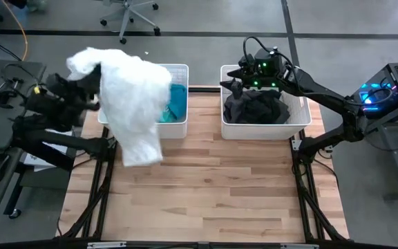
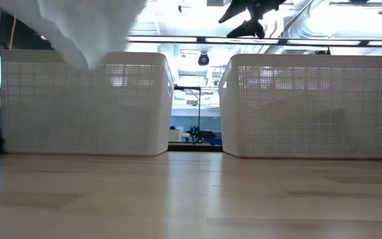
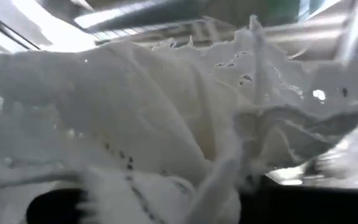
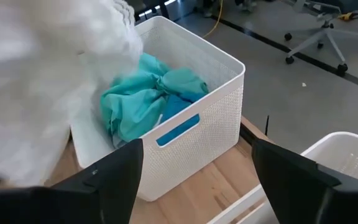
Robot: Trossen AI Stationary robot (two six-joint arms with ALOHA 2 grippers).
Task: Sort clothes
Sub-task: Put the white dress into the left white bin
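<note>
A white lacy garment [image 1: 133, 104] hangs in the air over the left white mesh basket [image 1: 178, 69]; it also shows in the low view [image 2: 91, 26] and fills the left wrist view [image 3: 166, 112]. My left gripper [image 1: 92, 77] is shut on it, hidden under the cloth. A teal garment [image 4: 145, 99] and a blue one [image 4: 178, 111] lie in the left basket. Dark garments [image 1: 258, 107] lie in the right basket [image 1: 302, 117]. My right gripper [image 4: 197, 180] is open and empty above the right basket's far left corner [image 1: 237, 77]. My left gripper holds the white lacy garment by its upper part [image 1: 99, 69], but the cloth drapes over the fingers and hides the place of contact. The garment hangs slack below and beside the gripper. Its lower end [image 2: 88, 60] is clear of the table.
The two white baskets stand side by side at the table's far edge, with a gap [image 1: 204, 104] between them. Bare wooden table top [image 1: 206, 187] lies in front of them. Office chairs [image 1: 126, 17] stand on the floor beyond.
</note>
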